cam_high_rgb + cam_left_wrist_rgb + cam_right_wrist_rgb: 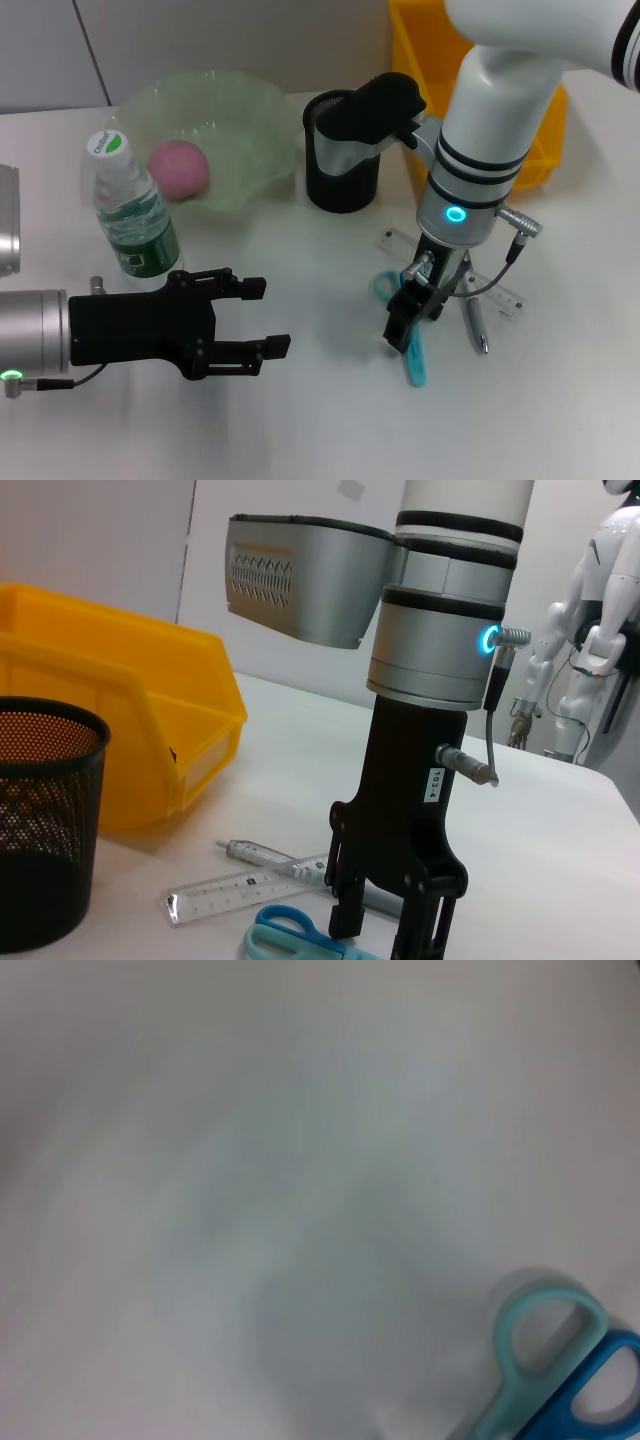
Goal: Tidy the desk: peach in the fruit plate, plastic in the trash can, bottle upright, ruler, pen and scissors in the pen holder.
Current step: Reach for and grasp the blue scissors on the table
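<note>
Right gripper (pixel 408 325) points straight down over the scissors (pixel 410 345), its fingers set around them low at the desk; whether they have actually clamped the scissors I cannot tell. Just right of them lie the pen (pixel 476 325) and the clear ruler (pixel 500 292). Farther back stands the black mesh pen holder (pixel 340 190), with the yellow bin (pixel 530 160) beyond. Left gripper (pixel 258 318) hovers open at near left, beside the upright bottle (pixel 130 212) (label facing out). At far left, the peach (pixel 178 168) sits in the green fruit plate (pixel 245 130).
</note>
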### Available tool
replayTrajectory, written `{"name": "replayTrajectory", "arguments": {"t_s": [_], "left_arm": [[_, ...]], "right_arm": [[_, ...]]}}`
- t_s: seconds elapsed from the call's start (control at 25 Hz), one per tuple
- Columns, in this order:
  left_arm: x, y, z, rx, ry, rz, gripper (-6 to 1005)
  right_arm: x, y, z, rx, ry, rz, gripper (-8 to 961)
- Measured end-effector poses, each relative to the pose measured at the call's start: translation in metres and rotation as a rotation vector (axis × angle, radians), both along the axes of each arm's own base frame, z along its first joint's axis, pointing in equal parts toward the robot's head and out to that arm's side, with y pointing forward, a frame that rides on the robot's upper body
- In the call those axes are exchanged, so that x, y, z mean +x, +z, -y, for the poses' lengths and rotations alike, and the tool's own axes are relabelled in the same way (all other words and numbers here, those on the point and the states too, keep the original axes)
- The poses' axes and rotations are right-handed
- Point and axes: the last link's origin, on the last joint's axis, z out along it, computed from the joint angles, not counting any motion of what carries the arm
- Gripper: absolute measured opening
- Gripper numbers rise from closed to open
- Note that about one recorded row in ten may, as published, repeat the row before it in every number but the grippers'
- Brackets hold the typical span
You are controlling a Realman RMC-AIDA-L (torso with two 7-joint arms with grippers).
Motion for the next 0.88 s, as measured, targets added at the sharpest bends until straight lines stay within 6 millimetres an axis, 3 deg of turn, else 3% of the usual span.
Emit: {"name": "replayTrajectory", "arguments": {"t_s": [0.88], "left_arm": [[-0.0003, 0.0027, -0.0017, 0.005, -0.006, -0.005, 802]], "right_arm": [[-0.0010, -0.0009, -0.0019, 0.009, 0.005, -0.005, 629]]}}
